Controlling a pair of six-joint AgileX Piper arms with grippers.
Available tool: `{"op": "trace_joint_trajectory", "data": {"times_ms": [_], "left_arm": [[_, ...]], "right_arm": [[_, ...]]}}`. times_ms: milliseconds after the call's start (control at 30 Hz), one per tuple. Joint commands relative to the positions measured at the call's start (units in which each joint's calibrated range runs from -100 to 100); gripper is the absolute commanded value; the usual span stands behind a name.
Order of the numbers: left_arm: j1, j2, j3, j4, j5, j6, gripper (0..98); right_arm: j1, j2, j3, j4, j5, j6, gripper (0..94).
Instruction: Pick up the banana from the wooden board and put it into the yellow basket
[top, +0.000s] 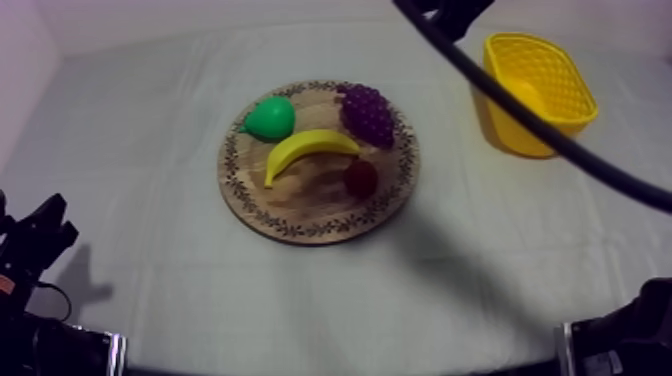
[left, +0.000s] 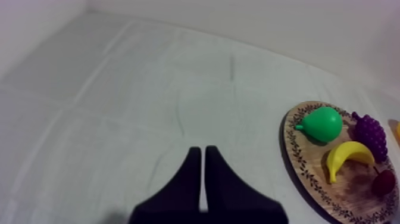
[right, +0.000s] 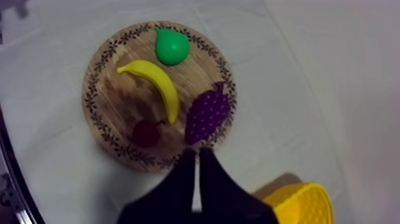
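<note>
Surface: table under a grey-white cloth (top: 150, 150), with pale walls behind it.
Board: round wooden board (top: 300, 218) with a patterned rim, flat on the cloth near the middle of the table.
Banana: yellow banana (top: 305, 150), lying on the board across its centre. In the top view it curves with one end toward 8 o'clock and the other toward 2 o'clock. No gripper touches it.
Pear: green pear (top: 270, 118), on the board at 11 o'clock, just beside the banana.
Grapes: purple bunch of grapes (top: 368, 113), on the board at 1 o'clock. The banana's end seems to lie just beside the bunch; whether they touch cannot be told.
Small red fruit: small red fruit (top: 361, 178), on the board at 4 o'clock, under the banana's arch.
Basket: yellow basket (top: 540, 95), upright on the cloth at 2 o'clock from the board and apart from it.
Left gripper: left gripper (left: 200, 152), fingers together as a narrow wedge, holding nothing. It is over bare cloth, well apart from the board. In the top view its arm sits low at 8 o'clock from the board.
Right gripper: right gripper (right: 193, 154), fingers together as a narrow wedge, gripping nothing. It is high above the table, well apart from the fruit, with the basket near.
</note>
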Motion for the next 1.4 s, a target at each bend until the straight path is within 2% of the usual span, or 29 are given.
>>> {"op": "trace_joint_trajectory", "data": {"times_ms": [0,700,900,1033,1167,1367], "left_arm": [[0.02,0.00,0.01,0.00,-0.02,-0.01,0.0],[0.02,0.00,0.01,0.00,-0.02,-0.01,0.0],[0.02,0.00,0.01,0.00,-0.02,-0.01,0.0],[0.02,0.00,0.01,0.00,-0.02,-0.01,0.0],[0.02,0.00,0.01,0.00,-0.02,-0.01,0.0],[0.02,0.00,0.01,0.00,-0.02,-0.01,0.0]], "right_arm": [[0.15,0.59,-0.74,-0.54,0.48,2.21,1.6],[0.16,6.97,-8.61,-1.72,3.92,5.60,8.3],[0.05,8.03,-9.39,-2.00,4.44,6.74,29.3],[0.04,9.30,-11.11,-1.89,4.56,7.15,40.0],[0.05,10.78,-13.12,-1.79,4.82,7.17,44.0],[0.02,14.03,-15.53,-2.07,5.09,7.37,45.1]]}}
